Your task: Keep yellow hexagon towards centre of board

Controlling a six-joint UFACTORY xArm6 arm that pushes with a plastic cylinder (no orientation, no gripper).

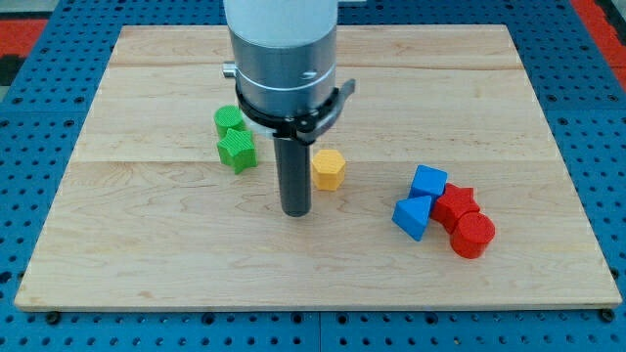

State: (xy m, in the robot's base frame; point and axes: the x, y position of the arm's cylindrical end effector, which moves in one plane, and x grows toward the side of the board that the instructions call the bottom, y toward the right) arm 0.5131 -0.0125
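The yellow hexagon [329, 169] lies near the middle of the wooden board [147, 244]. My tip [295, 211] rests on the board just to the view's lower left of the hexagon, a small gap apart from it. The rod rises from the tip into the large grey arm body at the view's top.
A green round block [229, 120] and a green star block [237, 151] sit together to the left of the rod. At the view's right lie a blue cube [428, 182], a blue triangle block [413, 216], a red star block [456, 203] and a red cylinder [473, 235], clustered.
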